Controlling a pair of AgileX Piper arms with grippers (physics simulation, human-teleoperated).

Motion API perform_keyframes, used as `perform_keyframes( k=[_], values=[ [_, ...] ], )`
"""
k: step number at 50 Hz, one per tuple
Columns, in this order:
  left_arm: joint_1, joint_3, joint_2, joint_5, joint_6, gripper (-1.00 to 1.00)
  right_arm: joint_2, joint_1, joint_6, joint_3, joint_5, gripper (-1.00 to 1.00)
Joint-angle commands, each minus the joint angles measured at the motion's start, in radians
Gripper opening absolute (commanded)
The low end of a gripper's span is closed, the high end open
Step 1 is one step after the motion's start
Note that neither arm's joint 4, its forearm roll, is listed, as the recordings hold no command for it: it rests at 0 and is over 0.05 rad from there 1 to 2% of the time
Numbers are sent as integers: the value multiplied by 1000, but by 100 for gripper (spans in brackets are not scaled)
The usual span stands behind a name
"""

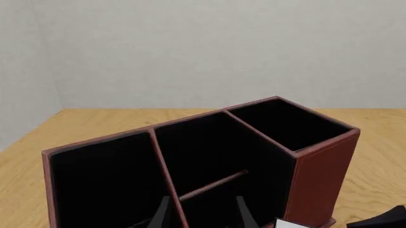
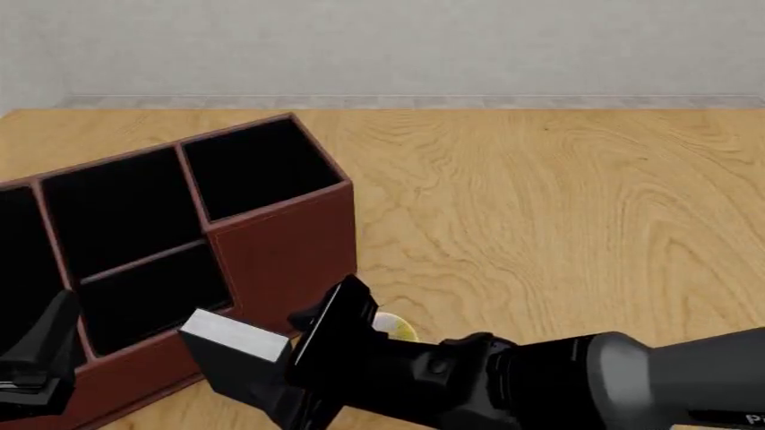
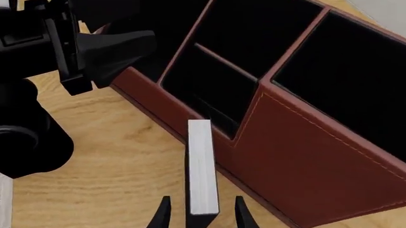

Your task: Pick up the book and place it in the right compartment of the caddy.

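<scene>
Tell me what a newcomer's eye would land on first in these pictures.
First, the big reddish-brown caddy with black-lined wells, filling the table's left side in the front view. Next, the right gripper shut on the black book, white page edges showing, held just in front of the caddy's near wall. The left gripper hovers open over the caddy's crossbar-split section, while the right compartment holds nothing.

book (image 2: 233, 345) before caddy (image 2: 287, 246), nearer right compartment (image 2: 257, 166)

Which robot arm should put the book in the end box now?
The right arm, probably. Its gripper already grips the book, just in front of the caddy near the right compartment. The left gripper holds nothing.
</scene>
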Motion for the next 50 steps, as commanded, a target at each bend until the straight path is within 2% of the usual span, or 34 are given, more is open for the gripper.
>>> perform_keyframes(
  k=[1,15,16,38,50],
  values=[
    [0,0,0,0,0,100,43,-3,12,-15,-6,100],
    [0,0,0,0,0,100,52,-15,26,-8,-25,100],
    [0,0,0,0,0,100,47,-16,23,-7,-25,-100],
    [0,0,0,0,0,100,-46,55,-1,19,-13,-100],
    [0,0,0,0,0,100,-105,96,38,48,-6,-100]
  ],
)
